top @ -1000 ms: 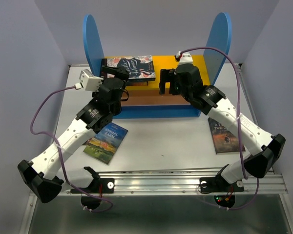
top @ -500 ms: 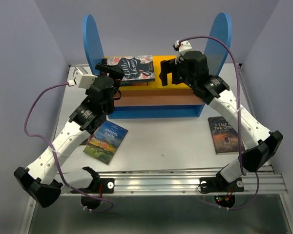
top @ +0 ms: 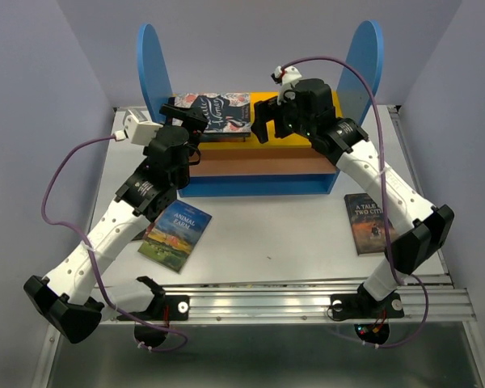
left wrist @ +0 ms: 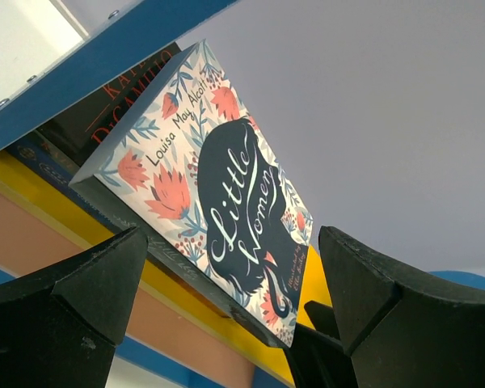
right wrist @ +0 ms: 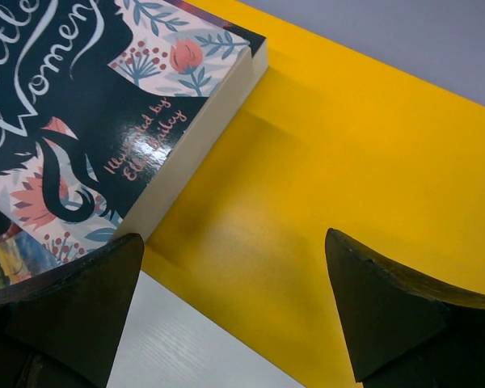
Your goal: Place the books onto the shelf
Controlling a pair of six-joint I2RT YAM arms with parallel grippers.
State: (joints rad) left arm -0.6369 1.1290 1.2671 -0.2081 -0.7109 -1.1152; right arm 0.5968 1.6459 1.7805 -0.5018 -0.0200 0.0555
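The shelf (top: 364, 56) has two blue side panels and a yellow top board (top: 267, 103). On the board's left part lies a stack of books with Little Women (top: 220, 111) on top. In the left wrist view Little Women (left wrist: 226, 194) lies on a dark book (left wrist: 121, 93). My left gripper (top: 186, 121) is open at the stack's front left corner and holds nothing. My right gripper (top: 273, 127) is open over the yellow board (right wrist: 331, 153), just right of Little Women (right wrist: 89, 121). Animal Farm (top: 175, 234) and A Tale of Two Cities (top: 370, 222) lie flat on the table.
The shelf's light brown lower board (top: 259, 166) and blue base (top: 259, 186) face me. Purple cables (top: 61, 194) loop off both arms. The metal rail (top: 267, 303) runs along the near edge.
The right gripper has moved left and further back along the top board, toward Little Women. The left arm shifted a little left, then stayed put. Both grippers stayed open.
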